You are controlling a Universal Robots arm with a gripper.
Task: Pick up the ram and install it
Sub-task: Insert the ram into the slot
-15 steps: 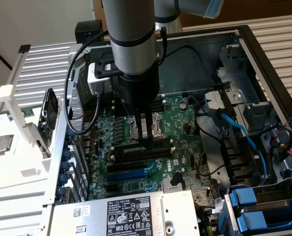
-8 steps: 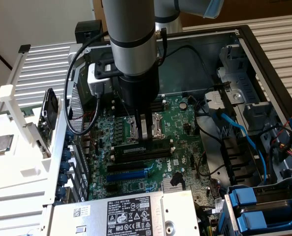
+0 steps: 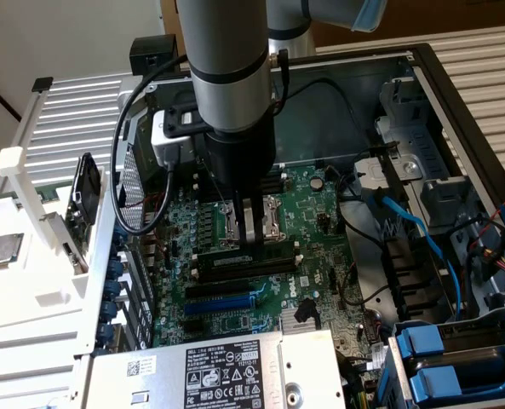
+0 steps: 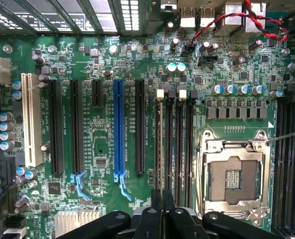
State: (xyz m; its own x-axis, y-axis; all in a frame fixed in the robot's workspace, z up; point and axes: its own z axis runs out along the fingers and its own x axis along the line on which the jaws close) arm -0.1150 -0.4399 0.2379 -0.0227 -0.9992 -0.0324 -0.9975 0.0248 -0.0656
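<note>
The ram point(image 3: 228, 261) is a long green stick standing on edge in the first of the black memory slots point(image 3: 243, 271), beside the empty processor socket point(image 3: 250, 223). My gripper point(image 3: 253, 242) reaches straight down onto it, with its two thin fingers closed together on the stick's top edge near its middle. In the wrist view the ram point(image 4: 160, 149) appears edge-on as a thin line running out from between the gripper point(image 4: 162, 200) fingers, along the slot with the white latch point(image 4: 160, 93). The stick's lower edge is hidden inside the slot.
The green motherboard point(image 4: 102, 144) lies in an open computer case point(image 3: 422, 77). Black and blue expansion slots point(image 4: 118, 129) run alongside the memory slots. Blue cables point(image 3: 414, 230) and drive bays point(image 3: 444, 358) crowd the exterior view's right. A silver processor chip point(image 3: 2, 250) rests on the white rack point(image 3: 31, 281).
</note>
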